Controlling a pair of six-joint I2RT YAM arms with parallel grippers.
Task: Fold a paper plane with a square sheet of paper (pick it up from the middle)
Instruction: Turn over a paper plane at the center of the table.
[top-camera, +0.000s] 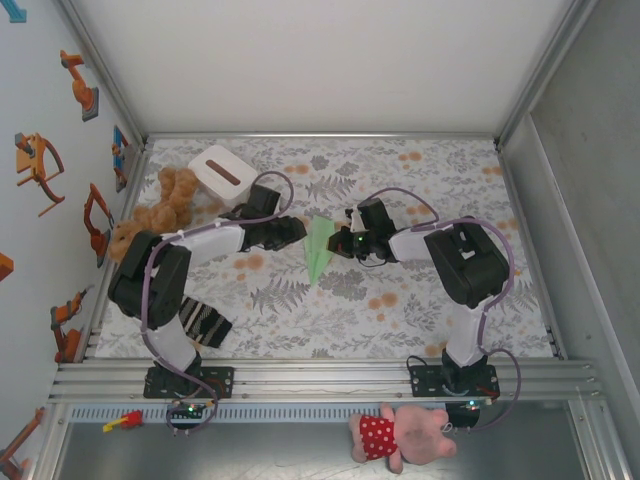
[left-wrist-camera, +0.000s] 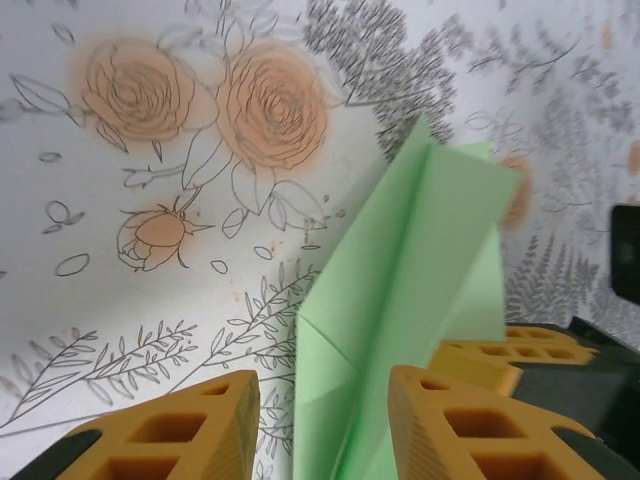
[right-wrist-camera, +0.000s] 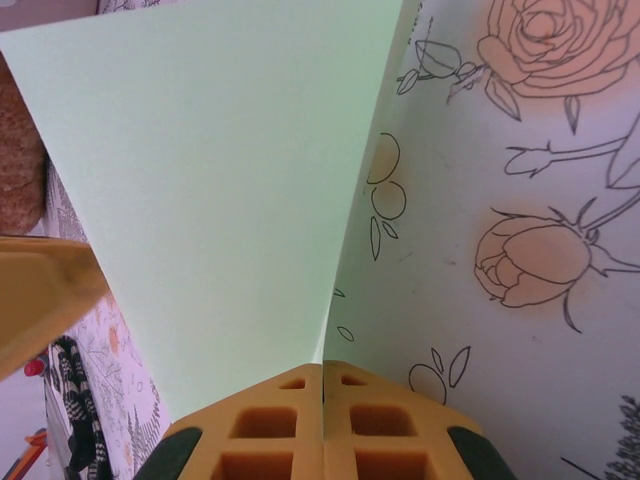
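Note:
The pale green sheet of paper stands folded into a narrow pointed paper plane (top-camera: 318, 245) mid-table, its tip toward the near edge. My right gripper (top-camera: 337, 243) is shut on its edge; in the right wrist view the pads (right-wrist-camera: 322, 370) meet on the paper (right-wrist-camera: 220, 180), which rises as a broad flap. My left gripper (top-camera: 298, 232) comes from the left side. In the left wrist view its jaws (left-wrist-camera: 322, 385) stand apart around the plane (left-wrist-camera: 410, 290), the left finger (left-wrist-camera: 215, 420) clear of it and the right finger (left-wrist-camera: 440, 410) close against it. The right gripper's yellow fingers (left-wrist-camera: 500, 352) show behind.
A white box with a dark slot (top-camera: 220, 172) and a brown teddy bear (top-camera: 165, 205) sit at the back left. A striped dark cloth (top-camera: 205, 322) lies by the left arm's base. A pink plush toy (top-camera: 400, 435) rests on the near ledge.

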